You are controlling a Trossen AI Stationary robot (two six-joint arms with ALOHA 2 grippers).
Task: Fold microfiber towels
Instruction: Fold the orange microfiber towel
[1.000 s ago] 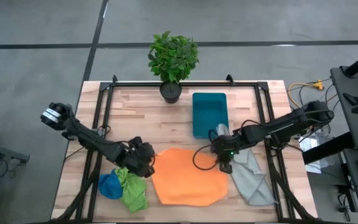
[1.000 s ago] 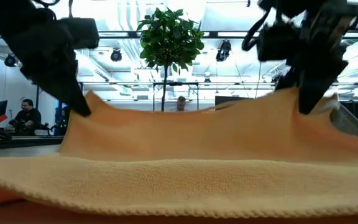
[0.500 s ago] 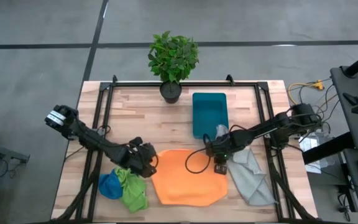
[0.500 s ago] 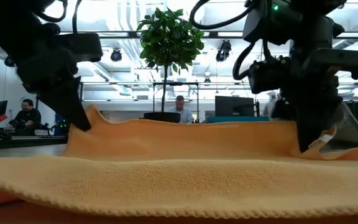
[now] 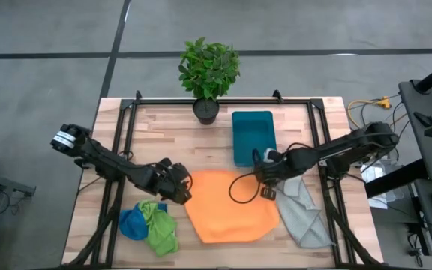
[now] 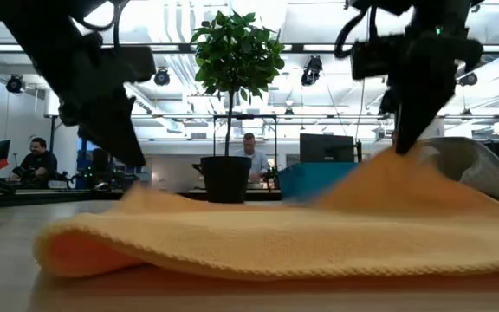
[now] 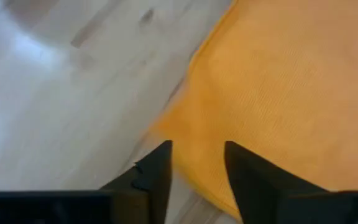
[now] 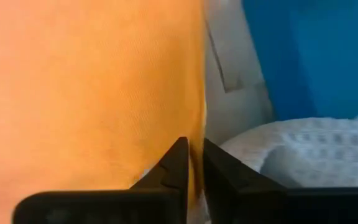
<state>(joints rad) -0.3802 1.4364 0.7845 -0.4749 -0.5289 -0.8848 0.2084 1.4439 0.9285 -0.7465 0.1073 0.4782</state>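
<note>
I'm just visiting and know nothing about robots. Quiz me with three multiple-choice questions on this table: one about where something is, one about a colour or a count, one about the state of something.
1. Where does the potted plant stand?
A. at the table's far edge, beside the teal bin
B. on the orange towel
C. inside the teal bin

2. How many towels lie on the table?
A. two
B. four
C. six

3. How are the left gripper's fingers?
A. clamped on the blue towel
B. apart, over the orange towel's edge
C. shut on the plant

Answers:
1 A: the potted plant stands at the far edge next to the teal bin.
2 B: orange towel, green towel, blue towel, grey towel.
3 B: the left gripper shows a gap between its fingers.
</note>
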